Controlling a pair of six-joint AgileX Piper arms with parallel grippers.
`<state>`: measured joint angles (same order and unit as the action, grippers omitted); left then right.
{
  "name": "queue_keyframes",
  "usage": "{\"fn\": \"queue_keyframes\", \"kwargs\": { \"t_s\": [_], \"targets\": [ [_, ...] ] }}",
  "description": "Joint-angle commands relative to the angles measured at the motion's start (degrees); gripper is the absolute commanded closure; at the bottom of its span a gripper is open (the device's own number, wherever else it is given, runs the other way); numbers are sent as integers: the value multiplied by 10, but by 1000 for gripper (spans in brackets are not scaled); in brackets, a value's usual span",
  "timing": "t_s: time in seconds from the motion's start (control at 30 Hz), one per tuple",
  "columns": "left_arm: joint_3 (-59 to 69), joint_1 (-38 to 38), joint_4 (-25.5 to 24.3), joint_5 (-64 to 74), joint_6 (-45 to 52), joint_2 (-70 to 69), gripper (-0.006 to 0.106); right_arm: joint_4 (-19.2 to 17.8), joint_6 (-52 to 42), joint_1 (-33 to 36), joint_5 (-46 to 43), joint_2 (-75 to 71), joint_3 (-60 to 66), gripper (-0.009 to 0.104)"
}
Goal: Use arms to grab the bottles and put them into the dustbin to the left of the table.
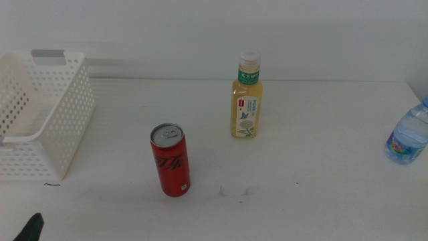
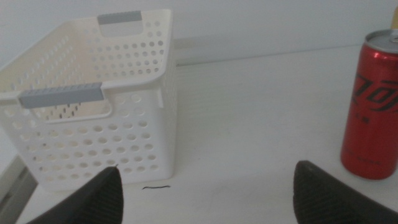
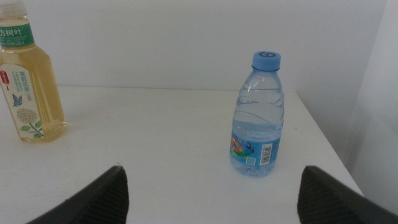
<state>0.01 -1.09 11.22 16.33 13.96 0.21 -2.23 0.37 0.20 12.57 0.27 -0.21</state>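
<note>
Both tools, left (image 2: 205, 193) and right (image 3: 211, 193), gape empty while the slim red can (image 1: 170, 159), yellow tea bottle (image 1: 247, 97) and clear blue-capped water bottle (image 3: 257, 116) stand on the white table (image 1: 307, 187), so all 3 remain outside the white perforated dustbin (image 1: 63, 120).

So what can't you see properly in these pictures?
- Water bottle: cut off by the middle view's right edge.
- Dustbin: its left part runs past the middle view's edge.
- Left gripper: only a dark tip shows in the middle view.
- Tea bottle label: print too small to read.

water bottle (image 1: 408, 137) cut by right edge, dustbin (image 1: 40, 114) cut by left edge
</note>
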Motion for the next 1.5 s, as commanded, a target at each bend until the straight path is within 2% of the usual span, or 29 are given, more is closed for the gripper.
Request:
{"fn": "queue_keyframes", "kwargs": {
  "t_s": [0.0,0.1,0.2,0.37,0.53,0.67,0.8,0.9,1.23,1.37,1.47],
  "targets": [
    [0,-12,6,-14,-8,-1,7,-6,-4,-2,-6,-3,2,8],
    [0,-64,32,-59,-7,81,7,-6,-4,-2,-6,-3,2,8],
    [0,-158,43,-152,-7,220,7,-6,-4,-2,-6,-3,2,8],
    [0,-299,57,-415,-12,456,7,-6,-4,-2,-6,-3,2,8],
    [0,-376,56,-638,-65,651,7,-6,-4,-2,-6,-3,2,8],
    [0,-384,31,-760,-112,751,7,-6,-4,-2,-6,-3,2,8],
    [0,-384,23,-817,-116,799,7,-6,-4,-2,-6,-3,2,8],
    [0,-384,21,-821,-146,805,7,-6,-4,-2,-6,-3,2,8],
    [0,-384,19,-855,-140,805,7,-4,-4,-2,-6,-3,2,8],
    [0,-384,27,-841,-182,806,7,-4,-4,-2,-6,-3,2,8],
    [-4,-384,39,-828,-144,820,7,-4,-4,-2,-6,-3,2,8]
  ]
}}
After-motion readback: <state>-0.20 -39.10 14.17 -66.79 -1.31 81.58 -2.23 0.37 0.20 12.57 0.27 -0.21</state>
